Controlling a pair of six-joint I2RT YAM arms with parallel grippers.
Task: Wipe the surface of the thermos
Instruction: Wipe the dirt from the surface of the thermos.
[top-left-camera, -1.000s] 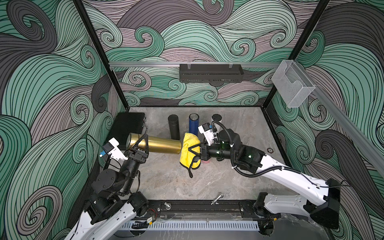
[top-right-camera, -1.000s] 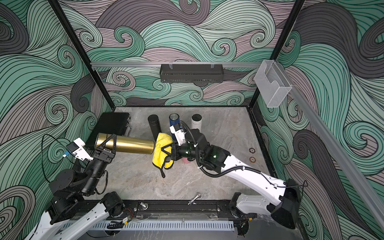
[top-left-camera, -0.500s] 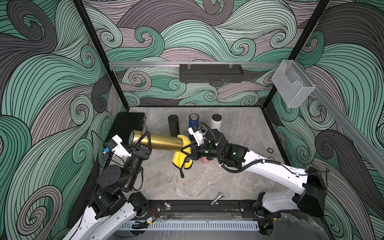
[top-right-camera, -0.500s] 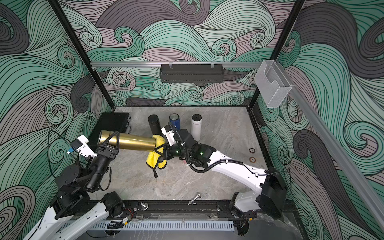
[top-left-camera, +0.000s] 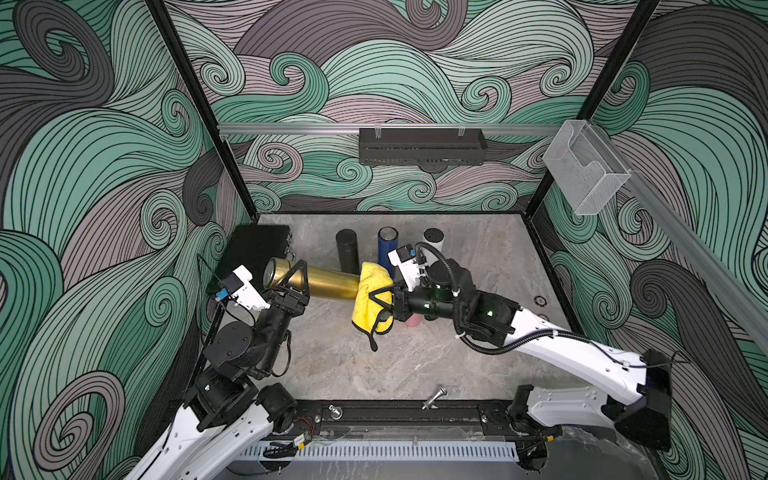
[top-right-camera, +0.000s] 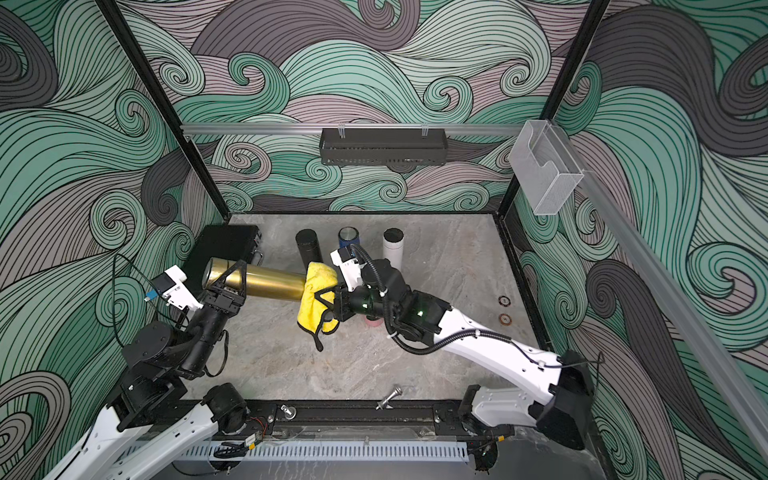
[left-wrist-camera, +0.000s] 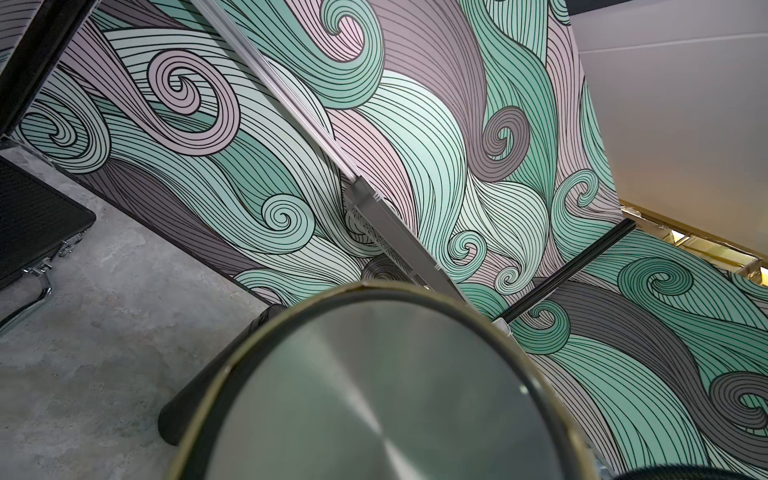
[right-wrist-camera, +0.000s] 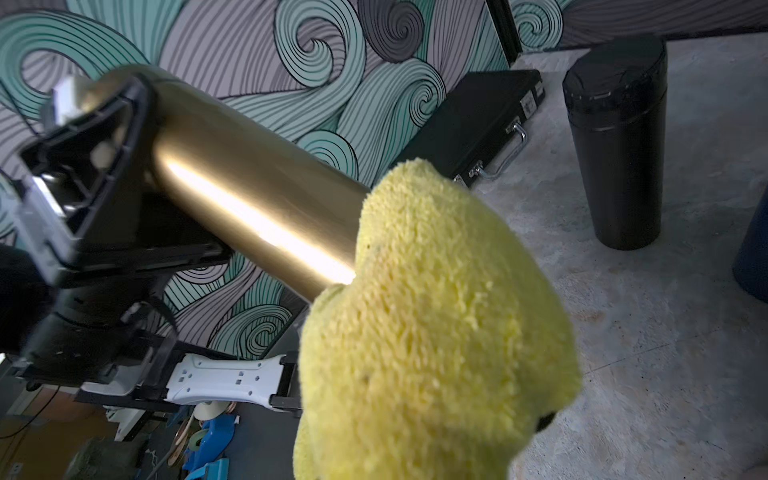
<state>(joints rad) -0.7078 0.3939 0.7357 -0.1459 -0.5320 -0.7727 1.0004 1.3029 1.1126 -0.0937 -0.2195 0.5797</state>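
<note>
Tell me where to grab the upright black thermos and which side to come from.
Probably its upper body: take the black thermos level from the side facing the black case. It stands upright, a straight round cylinder, so opposite walls suit a pinch. The blue thermos stands close on its other side, and the held gold thermos crosses in front.

FRAMED IN WAVES: Swirling murals in green, mauve and grey cover the 3 walls (top-left-camera: 374, 75) of the enclosure, divided by 2 black corner posts (top-left-camera: 587, 108). An aluminium rail (top-left-camera: 291, 129) crosses the back wall, carrying a black perforated basket (top-left-camera: 422, 145); a silver-white metal mesh bin (top-left-camera: 582, 174) hangs on a side wall. The grey marbled tabletop (top-left-camera: 415, 365) lies evenly lit, a black case (top-left-camera: 257, 249) in a far corner.
</note>
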